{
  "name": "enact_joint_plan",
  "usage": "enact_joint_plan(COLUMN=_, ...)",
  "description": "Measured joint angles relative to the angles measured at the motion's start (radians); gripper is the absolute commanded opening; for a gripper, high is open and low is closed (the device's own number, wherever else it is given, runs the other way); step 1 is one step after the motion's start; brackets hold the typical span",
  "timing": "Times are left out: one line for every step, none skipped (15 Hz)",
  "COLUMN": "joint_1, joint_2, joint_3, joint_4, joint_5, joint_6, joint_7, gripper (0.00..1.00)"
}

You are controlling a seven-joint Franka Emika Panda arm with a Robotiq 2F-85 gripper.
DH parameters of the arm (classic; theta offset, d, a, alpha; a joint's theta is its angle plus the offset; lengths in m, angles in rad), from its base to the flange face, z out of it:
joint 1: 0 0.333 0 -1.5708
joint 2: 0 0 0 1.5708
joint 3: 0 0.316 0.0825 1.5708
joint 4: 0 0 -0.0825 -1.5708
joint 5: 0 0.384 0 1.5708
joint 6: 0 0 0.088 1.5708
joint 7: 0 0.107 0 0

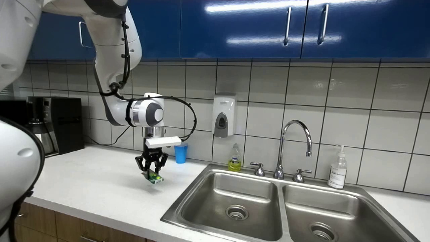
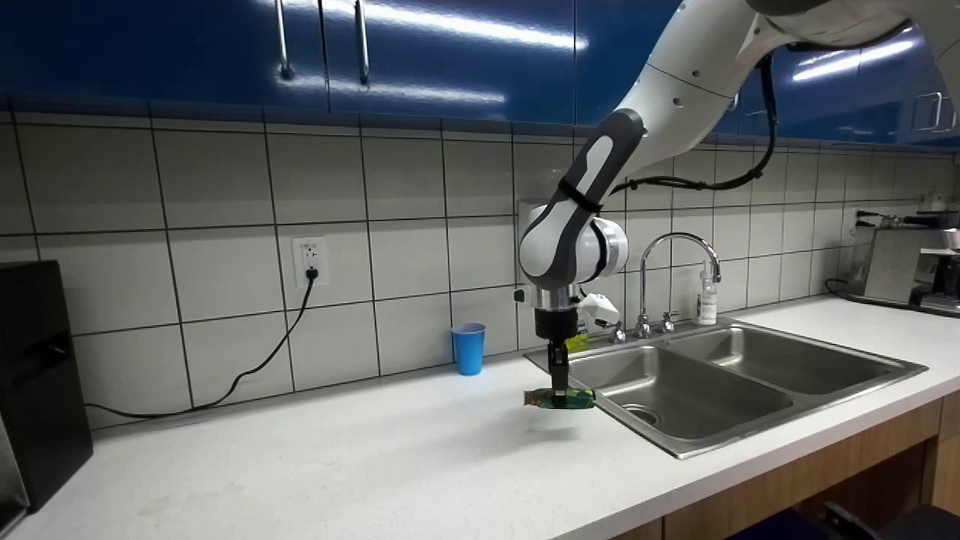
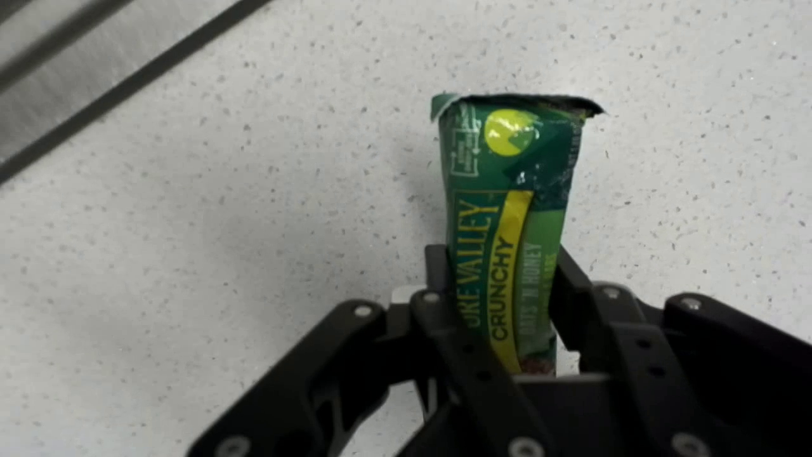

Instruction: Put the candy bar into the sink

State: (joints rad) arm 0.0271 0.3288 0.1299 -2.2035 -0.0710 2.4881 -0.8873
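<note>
The candy bar (image 1: pixel 157 178) is a small green-wrapped bar. My gripper (image 1: pixel 152 172) is shut on it and holds it roughly level, a little above the counter, with a faint shadow below. The bar (image 2: pixel 579 399) and gripper (image 2: pixel 559 396) also show in an exterior view. In the wrist view the bar (image 3: pixel 507 190) sits between the two fingertips (image 3: pixel 501 273); its lower end is partly hidden by the gripper. The sink (image 1: pixel 188 196) is a double steel basin; the bar is beside its left-hand basin, outside the rim. The sink (image 2: pixel 720 397) shows again, and its edge (image 3: pixel 95 82) in the wrist view.
A blue cup (image 1: pixel 180 154) stands by the tiled wall behind the gripper. A yellow soap bottle (image 1: pixel 234 158), the faucet (image 1: pixel 281 148) with handles and a pump bottle (image 1: pixel 338 169) line the sink's back. A soap dispenser (image 1: pixel 224 116) hangs on the wall. Blue cabinets (image 1: pixel 240 30) are above.
</note>
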Motion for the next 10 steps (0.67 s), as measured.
enact_joint_plan(joint_1=-0.003, joint_2=-0.016, joint_3=-0.004, joint_4=-0.010, joint_5=0.011, joint_6=0.000, joint_7=0.034, gripper=0.15)
enact_joint_plan(joint_1=-0.004, joint_2=-0.032, joint_3=-0.011, joint_4=-0.021, joint_5=0.018, joint_6=0.002, joint_7=0.074, gripper=0.15)
enact_joint_plan(joint_1=-0.004, joint_2=-0.049, joint_3=-0.017, joint_4=-0.031, joint_5=0.020, joint_6=0.005, joint_7=0.117, gripper=0.15)
enact_joint_plan(joint_1=-0.004, joint_2=-0.066, joint_3=-0.023, joint_4=-0.042, joint_5=0.020, joint_6=0.009, joint_7=0.162, gripper=0.15)
enact_joint_plan(joint_1=-0.004, joint_2=-0.081, joint_3=-0.028, joint_4=-0.053, joint_5=0.020, joint_6=0.015, joint_7=0.207, gripper=0.15)
enact_joint_plan(joint_1=-0.004, joint_2=-0.097, joint_3=-0.034, joint_4=-0.065, joint_5=0.020, joint_6=0.024, joint_7=0.252, gripper=0.15)
enact_joint_plan(joint_1=-0.004, joint_2=-0.111, joint_3=-0.038, joint_4=-0.078, joint_5=0.020, joint_6=0.038, joint_7=0.296, gripper=0.15)
enact_joint_plan(joint_1=-0.004, joint_2=-0.125, joint_3=-0.043, joint_4=-0.091, joint_5=0.020, joint_6=0.052, joint_7=0.340, gripper=0.15)
enact_joint_plan(joint_1=-0.004, joint_2=-0.138, joint_3=-0.048, joint_4=-0.104, joint_5=0.020, joint_6=0.068, joint_7=0.385, gripper=0.15)
enact_joint_plan(joint_1=-0.004, joint_2=-0.150, joint_3=-0.053, joint_4=-0.117, joint_5=0.018, joint_6=0.086, joint_7=0.432, gripper=0.15)
